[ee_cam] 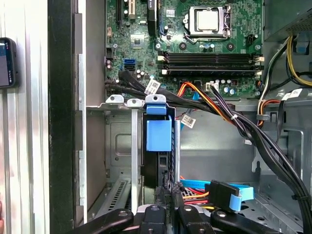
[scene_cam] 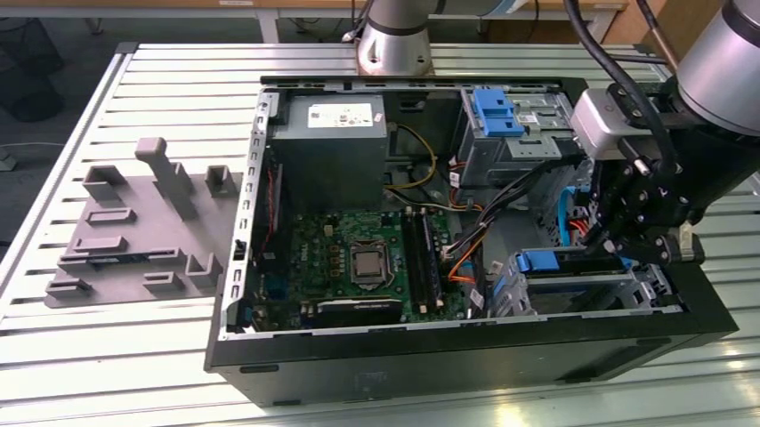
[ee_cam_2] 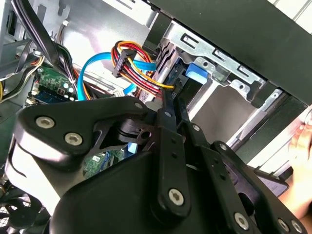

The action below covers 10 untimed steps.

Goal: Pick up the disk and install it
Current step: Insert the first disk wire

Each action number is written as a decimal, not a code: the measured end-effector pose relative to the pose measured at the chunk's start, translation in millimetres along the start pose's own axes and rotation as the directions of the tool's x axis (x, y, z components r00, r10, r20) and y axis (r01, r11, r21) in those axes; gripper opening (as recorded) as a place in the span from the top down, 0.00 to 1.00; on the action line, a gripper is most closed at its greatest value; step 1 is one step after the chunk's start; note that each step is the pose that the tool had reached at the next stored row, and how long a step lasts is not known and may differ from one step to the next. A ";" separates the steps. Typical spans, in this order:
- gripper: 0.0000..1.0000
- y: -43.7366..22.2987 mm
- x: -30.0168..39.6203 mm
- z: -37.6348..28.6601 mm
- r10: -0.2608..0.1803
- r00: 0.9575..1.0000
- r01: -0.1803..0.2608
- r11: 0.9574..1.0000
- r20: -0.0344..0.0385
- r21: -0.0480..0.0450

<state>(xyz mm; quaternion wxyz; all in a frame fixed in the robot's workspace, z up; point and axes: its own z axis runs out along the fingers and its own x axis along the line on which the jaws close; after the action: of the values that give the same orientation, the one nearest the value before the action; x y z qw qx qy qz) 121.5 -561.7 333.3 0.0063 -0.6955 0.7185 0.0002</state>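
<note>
Disk (ee_cam: 159, 141), silver metal drive with blue plastic rails, sits edge-on in bay; black gripper (ee_cam: 170, 195) fingers closed together at its end; press straight, rails aligned.

Computer case (scene_cam: 475, 356) on table (scene_cam: 119, 356), fixture plate (scene_cam: 142, 231) beside it — exterior view's left

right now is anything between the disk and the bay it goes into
Nothing visible is. In the first wrist view the disk stands on edge, already in the bay, with the gripper close at its outer end. The cables run beside the bay, not across the disk.
</note>
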 end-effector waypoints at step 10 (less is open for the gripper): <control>0.84 0.0 0.0 4.2 0.000 1.000 0.000 1.000 0.000 -0.003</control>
<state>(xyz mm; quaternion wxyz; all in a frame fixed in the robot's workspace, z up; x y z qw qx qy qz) 121.5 -561.7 329.1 0.0051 -0.6955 0.7186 0.0011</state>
